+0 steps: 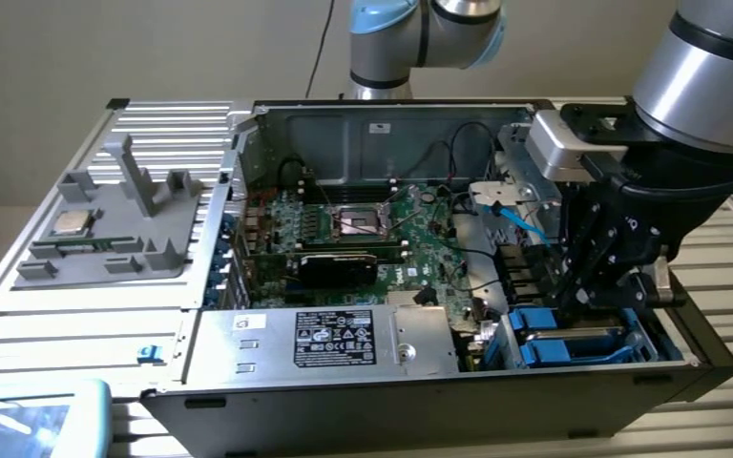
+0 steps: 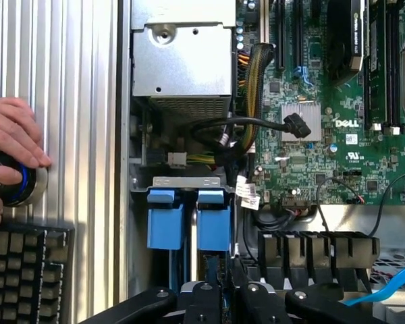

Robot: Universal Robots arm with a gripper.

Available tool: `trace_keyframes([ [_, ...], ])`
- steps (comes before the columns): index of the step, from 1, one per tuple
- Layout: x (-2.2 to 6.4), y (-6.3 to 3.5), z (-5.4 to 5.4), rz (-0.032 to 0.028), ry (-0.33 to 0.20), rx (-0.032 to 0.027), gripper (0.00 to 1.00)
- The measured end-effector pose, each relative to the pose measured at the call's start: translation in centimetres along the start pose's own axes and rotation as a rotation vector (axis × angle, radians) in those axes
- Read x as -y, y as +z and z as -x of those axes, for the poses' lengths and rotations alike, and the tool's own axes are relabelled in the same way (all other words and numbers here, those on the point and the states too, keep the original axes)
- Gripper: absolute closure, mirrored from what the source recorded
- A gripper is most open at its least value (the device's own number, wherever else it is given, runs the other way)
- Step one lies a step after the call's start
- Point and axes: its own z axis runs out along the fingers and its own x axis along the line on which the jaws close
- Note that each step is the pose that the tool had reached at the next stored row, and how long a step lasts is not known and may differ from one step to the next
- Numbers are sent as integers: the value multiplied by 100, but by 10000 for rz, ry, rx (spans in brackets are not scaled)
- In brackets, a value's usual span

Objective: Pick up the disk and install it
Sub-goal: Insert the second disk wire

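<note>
In the exterior view, the arm (image 1: 710, 67) reached down steeply from the view's upper right. Its black gripper (image 1: 606, 286) was lowered into the corner of the open computer case (image 1: 380, 420) nearest the camera on that view's right. The disk (image 1: 568, 345) sat in the drive bay there, its bright blue plastic carrier showing just below the gripper. The fingers were nearly closed; we could not tell whether they were grasping anything.

The case lay on a ribbed metal table (image 1: 87, 315). It held a green motherboard (image 1: 380, 234), loose black cables and a silver box with a black label (image 1: 328, 339) just beside the bay. Well apart, toward the view's left, a grey moulded fixture (image 1: 112, 229) carried a small square silver chip (image 1: 72, 222).

In the wrist view, the gripper (image 2: 219, 293) hung directly over the bay. The disk (image 2: 214, 229) showed as two glossy blue blocks side by side under a thin metal lip. The silver box (image 2: 182, 61) lay beyond them and the motherboard (image 2: 324, 135) alongside. On the ribbed table, a person's hand (image 2: 10, 145) rested on a round blue-ringed knob (image 2: 20, 185), next to a dark keyboard (image 2: 27, 270).
</note>
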Motion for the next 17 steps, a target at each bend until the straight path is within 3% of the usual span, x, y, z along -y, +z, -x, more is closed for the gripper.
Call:
trace_keyframes([
  [3,0,3,-9,1,-2,80,84],
  [17,19,23,-23,-2,-3,91,84],
])
